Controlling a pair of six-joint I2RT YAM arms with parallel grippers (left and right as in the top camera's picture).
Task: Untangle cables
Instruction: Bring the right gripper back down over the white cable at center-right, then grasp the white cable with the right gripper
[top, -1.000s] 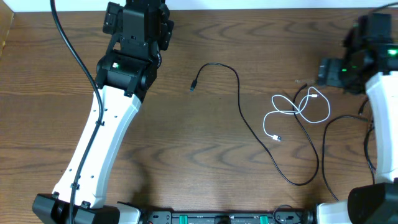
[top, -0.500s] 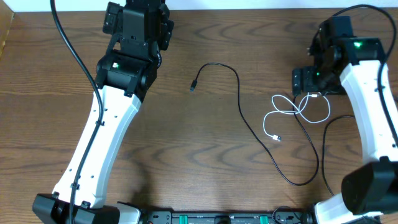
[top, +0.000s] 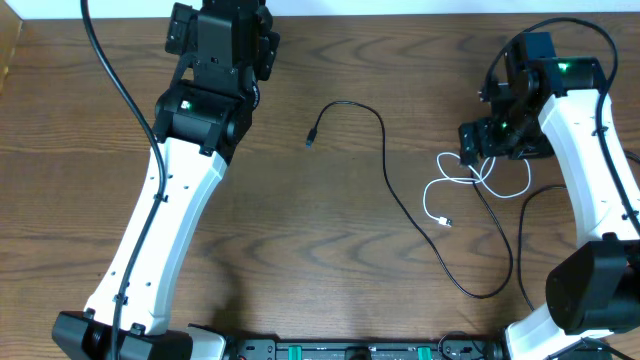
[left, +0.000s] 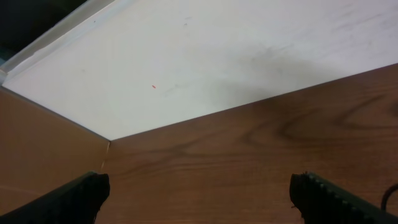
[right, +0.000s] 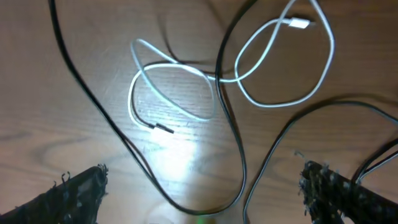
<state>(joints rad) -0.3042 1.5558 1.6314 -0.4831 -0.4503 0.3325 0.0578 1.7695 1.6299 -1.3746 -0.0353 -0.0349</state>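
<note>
Two claws stand wide open and empty over the table. Left claw faces the table's far edge, with the cables well away from it. Right claw hangs above the tangle: black cable sweeps between its fingers, and white cable loops just ahead, crossing it.

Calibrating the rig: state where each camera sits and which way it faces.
Overhead: above the table, looking straight down; left arm, right arm, black cable, white cable.
Left wrist: on its arm, facing the table's far edge and a wall; left claw tips at bottom corners.
Right wrist: on its arm, looking down at both cables; right claw tips at bottom corners.
Shared: overhead and right wrist both show the white cable crossed by the black.
</note>
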